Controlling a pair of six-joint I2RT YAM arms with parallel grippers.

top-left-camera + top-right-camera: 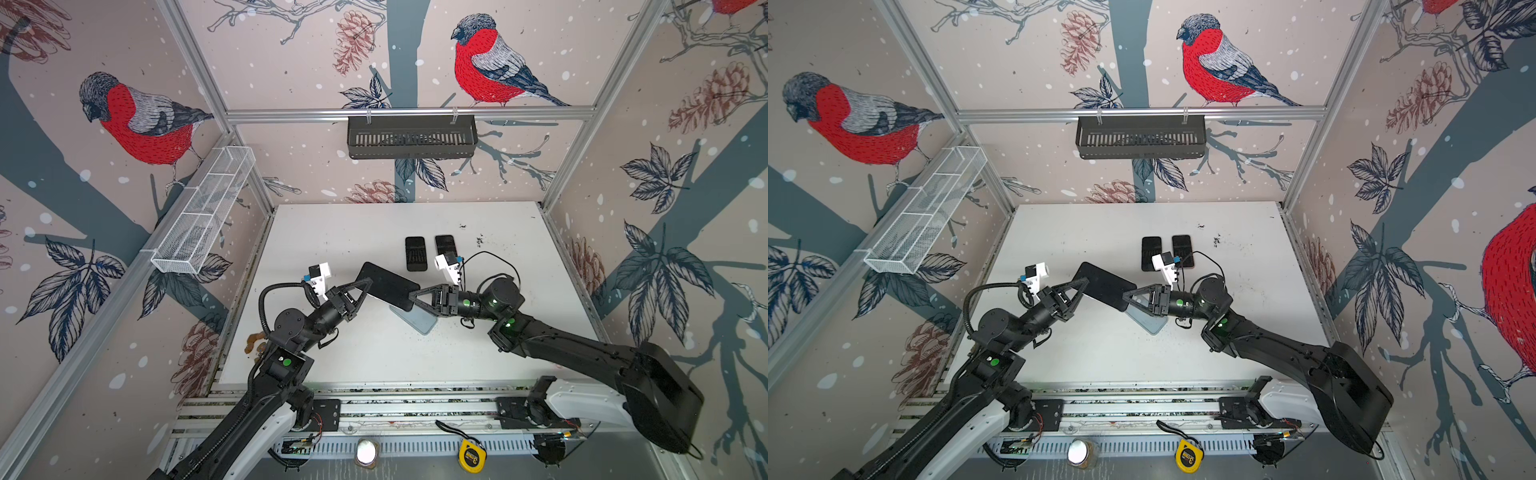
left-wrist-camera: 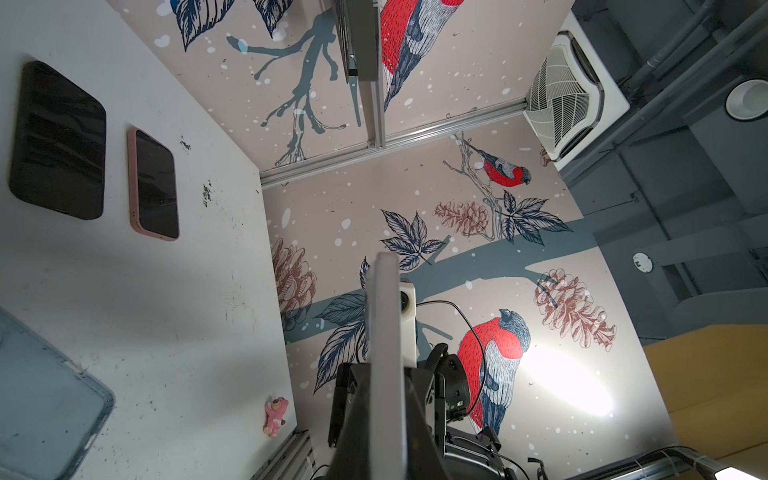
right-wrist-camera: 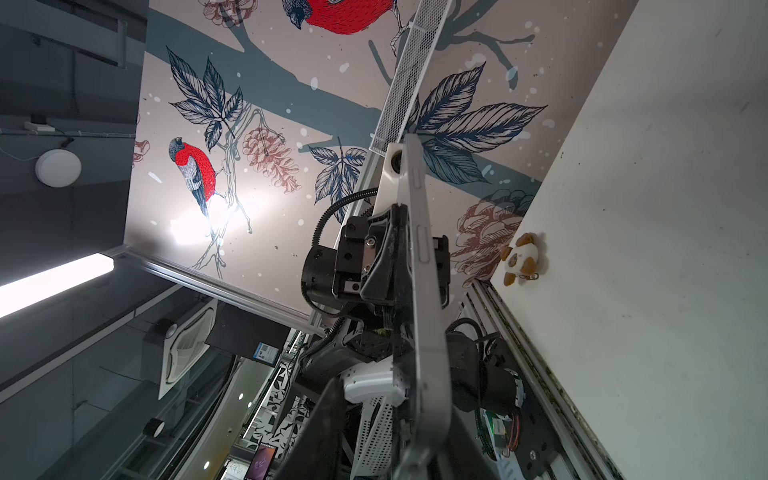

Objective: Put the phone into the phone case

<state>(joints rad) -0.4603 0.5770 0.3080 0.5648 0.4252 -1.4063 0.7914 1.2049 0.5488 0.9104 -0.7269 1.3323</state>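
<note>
The left pincer (image 1: 367, 285) is clamped shut on one short end of the phone (image 1: 388, 287), holding the dark slab in the air above the table (image 1: 332, 232), askew to the table's edges. The right pincer (image 1: 412, 296) meets the opposite short end. Its jaws stand astride that end without being closed on it: the right wrist view shows a gap between one dark finger (image 3: 320, 428) and the phone's pale metal rim, and whether the other finger touches cannot be told. The phone so hangs between the two pincers over the middle of the table. Beneath its right-hand end lies the phone case (image 1: 422, 325), a translucent blue-grey shell flat on the table, a little nearer the front edge than the back; in both top views the phone and the right pincer cover part of it. Toward the back edge, right of the middle, two more handsets lie side by side and apart: a black handset (image 1: 416, 253) and a pink-cased handset (image 2: 153, 185), screen up, partly hidden in both top views by the right wrist camera. A brown-and-white toy (image 3: 521, 259) sits at the table's left edge near the front corner, and a pink toy (image 2: 275, 417) at the right edge. A yellow tape measure (image 1: 471, 456) lies on the rail beyond the front edge
</note>
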